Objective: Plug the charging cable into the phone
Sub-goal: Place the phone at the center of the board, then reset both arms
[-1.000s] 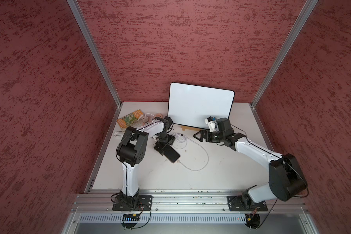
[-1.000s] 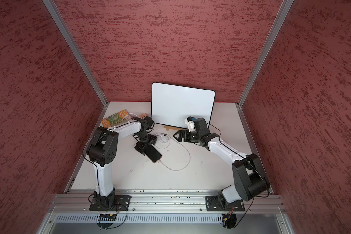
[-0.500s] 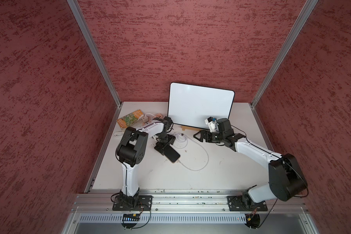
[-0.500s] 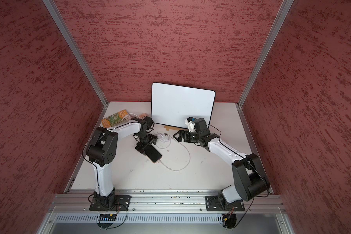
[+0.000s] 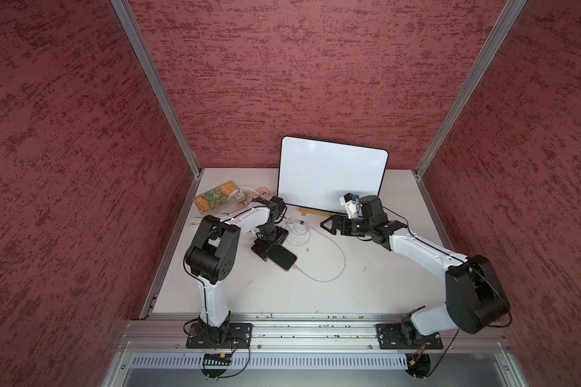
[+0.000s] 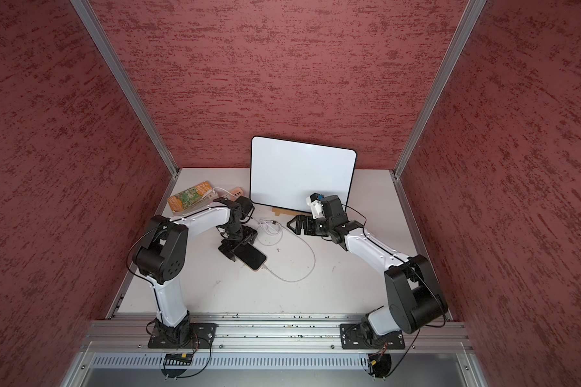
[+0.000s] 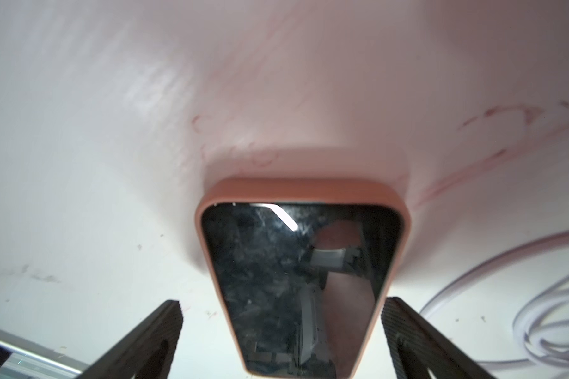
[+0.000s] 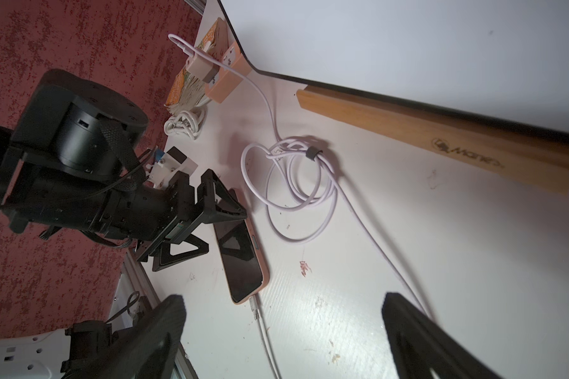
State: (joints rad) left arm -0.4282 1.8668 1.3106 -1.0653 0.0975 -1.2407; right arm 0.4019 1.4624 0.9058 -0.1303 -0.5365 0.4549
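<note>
The phone lies flat on the white table, black screen up, with a tan-gold edge. The charging cable sweeps in a wide loop across the table from its loose coil. Its connector sits in the phone's near end. My left gripper is open and straddles the phone's far end, one finger on each side. My right gripper hovers open over bare table beside the coil, holding nothing.
A white board with a black rim leans on the back wall in a wooden stand. An orange-green pack, a peach power strip with the charger block and a bundled white cord sit back left.
</note>
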